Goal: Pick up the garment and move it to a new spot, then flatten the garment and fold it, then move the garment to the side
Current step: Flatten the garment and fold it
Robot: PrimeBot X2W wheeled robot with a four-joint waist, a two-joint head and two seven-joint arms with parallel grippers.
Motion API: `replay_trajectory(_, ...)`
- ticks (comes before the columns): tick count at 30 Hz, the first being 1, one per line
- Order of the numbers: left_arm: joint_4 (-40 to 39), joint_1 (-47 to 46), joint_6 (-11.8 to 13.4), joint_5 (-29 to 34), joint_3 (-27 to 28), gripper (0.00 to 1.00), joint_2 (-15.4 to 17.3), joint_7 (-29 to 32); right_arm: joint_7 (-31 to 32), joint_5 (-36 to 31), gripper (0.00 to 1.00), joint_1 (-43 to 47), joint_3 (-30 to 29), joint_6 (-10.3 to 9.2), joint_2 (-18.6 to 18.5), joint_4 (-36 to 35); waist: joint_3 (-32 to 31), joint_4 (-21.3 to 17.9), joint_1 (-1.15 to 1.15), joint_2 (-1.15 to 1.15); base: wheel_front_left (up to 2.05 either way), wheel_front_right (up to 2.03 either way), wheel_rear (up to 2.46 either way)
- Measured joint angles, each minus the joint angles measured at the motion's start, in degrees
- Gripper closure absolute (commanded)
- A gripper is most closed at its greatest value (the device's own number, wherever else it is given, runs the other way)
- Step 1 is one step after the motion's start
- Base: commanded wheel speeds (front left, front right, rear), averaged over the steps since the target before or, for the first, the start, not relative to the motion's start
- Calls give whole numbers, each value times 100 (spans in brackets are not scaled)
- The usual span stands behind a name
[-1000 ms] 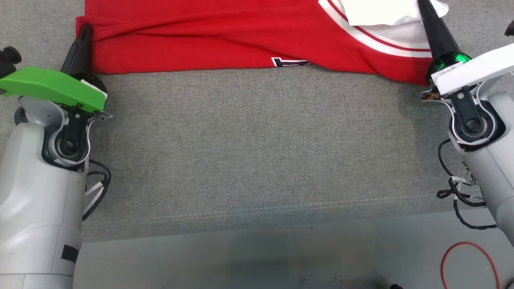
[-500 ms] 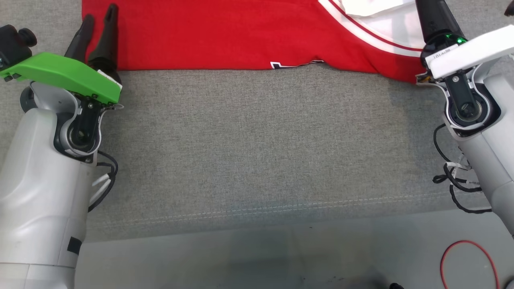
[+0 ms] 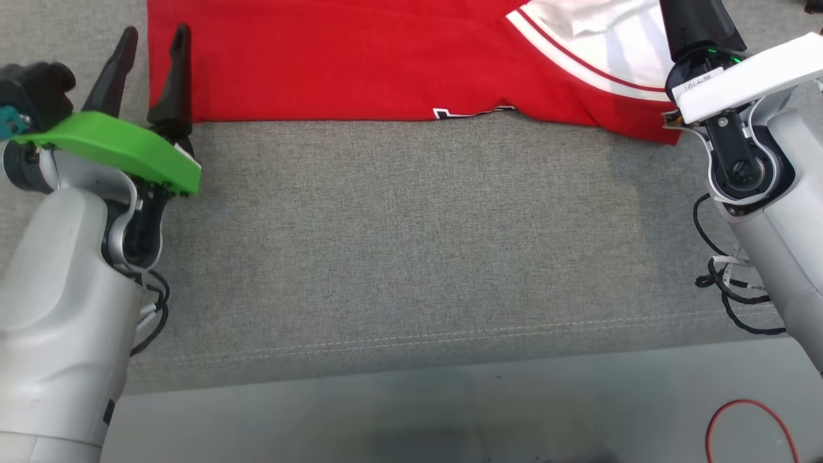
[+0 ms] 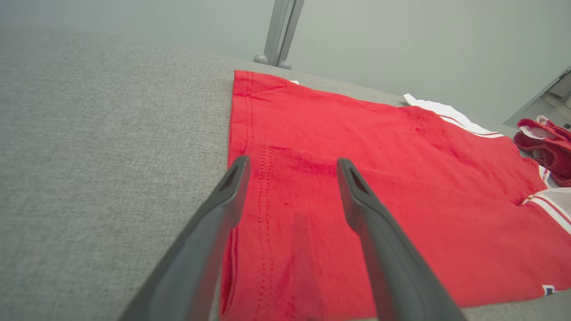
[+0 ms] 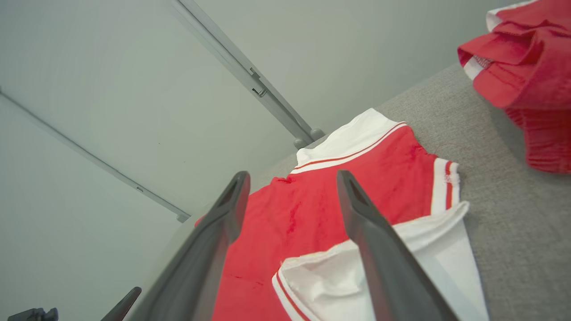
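The red garment [image 3: 386,58] lies spread flat along the far side of the grey fabric surface [image 3: 398,225], its white sleeve [image 3: 617,45] at the right. My left gripper [image 3: 153,38] is open, straddling the garment's left hem. In the left wrist view that gripper [image 4: 292,165] hovers over the red cloth [image 4: 379,178] with nothing between its fingers. In the right wrist view my right gripper [image 5: 292,178] is open above the white sleeve [image 5: 352,285] and the red chest panel [image 5: 357,187]. Its fingertips run off the top of the head view.
A second, crumpled red garment [image 5: 531,67] lies to the right of the spread one, and it also shows in the left wrist view [image 4: 544,142]. The surface's stitched front edge [image 3: 411,337] runs across near me. A red cable [image 3: 749,427] loops on the floor at lower right.
My left gripper has opened and let go of the garment's left corner. The right gripper has released the white sleeve, which now lies flatter. Both arms have moved slightly up.
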Motion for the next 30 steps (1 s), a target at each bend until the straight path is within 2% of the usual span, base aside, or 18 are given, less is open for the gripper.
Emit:
replay_trajectory(6, 103, 444, 0, 297, -96, 0, 79, -223, -16, -368, 0, 194, 38, 0, -190, 16, -280, -25, 0, 0, 0, 0, 0)
replay_trajectory(12, 131, 885, 0, 476, -162, 0, 81, -321, -18, -705, 0, 555, -333, 0, -310, -71, -607, -74, 0, 0, 0, 0, 0)
replay_trajectory(21, 69, 1396, 23, 575, -110, 0, 81, -366, -18, -1106, 0, 1306, -609, 0, -339, -169, -1054, -132, 0, 0, 0, 0, 0)
replay_trajectory(30, -181, 1975, 193, 668, -73, 0, 59, -371, -18, -1537, 0, 2203, -911, 0, -320, -253, -1510, -215, 0, 0, 0, 0, 0)
